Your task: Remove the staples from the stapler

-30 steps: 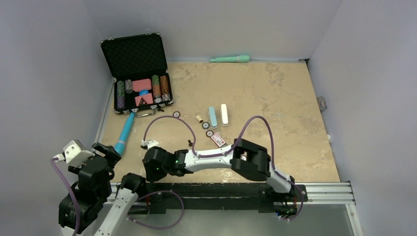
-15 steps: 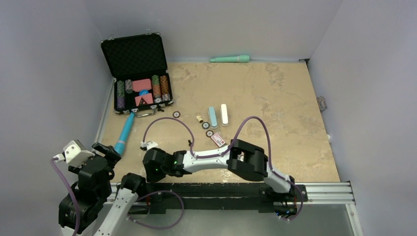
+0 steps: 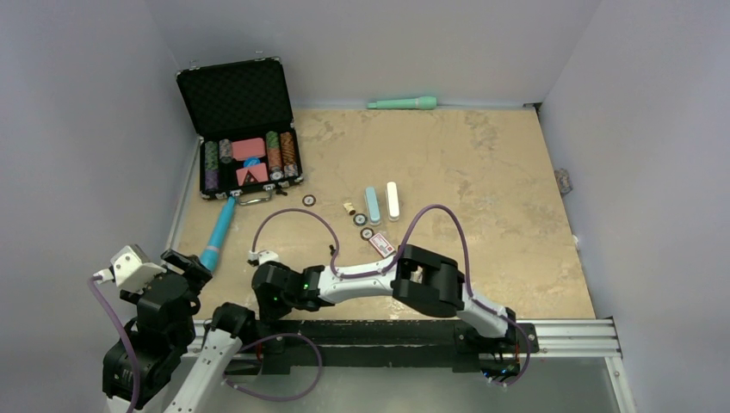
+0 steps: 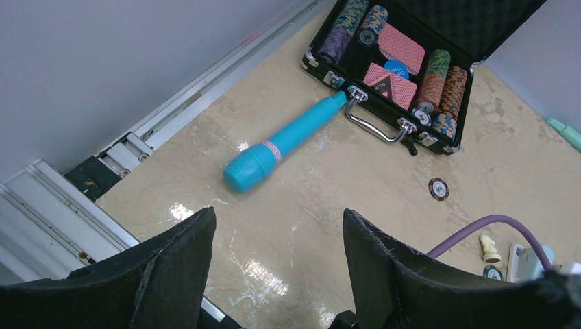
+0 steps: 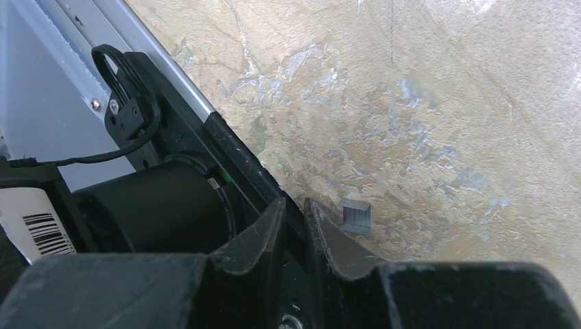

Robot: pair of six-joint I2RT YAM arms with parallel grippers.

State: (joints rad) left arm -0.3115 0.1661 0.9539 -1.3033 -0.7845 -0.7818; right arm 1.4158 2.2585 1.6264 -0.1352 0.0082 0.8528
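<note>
A small grey block of staples [image 5: 356, 215] lies on the tabletop close to the near rail, just right of my right gripper's [image 5: 293, 203] fingertips and apart from them. Those jaws stand almost together with nothing between them. In the top view the right gripper [image 3: 265, 301] is low at the table's near left, under its own wrist. What looks like the stapler [image 3: 372, 205], a pale blue bar beside a white bar [image 3: 392, 200], lies mid-table. My left gripper [image 4: 277, 214] hangs open over bare table at the near left corner [image 3: 185, 262].
An open black case [image 3: 245, 163] of poker chips stands at the back left, a turquoise cylinder [image 3: 219, 232] before it. Loose chips [image 3: 308, 200], a small card [image 3: 381, 246] and a green cylinder [image 3: 403, 103] lie farther out. The metal rail [image 5: 171, 65] and the left arm's base [image 5: 157, 205] crowd the right gripper.
The right gripper's jaws have narrowed and that arm's elbow has slid a little to the left. The left arm has not moved.
</note>
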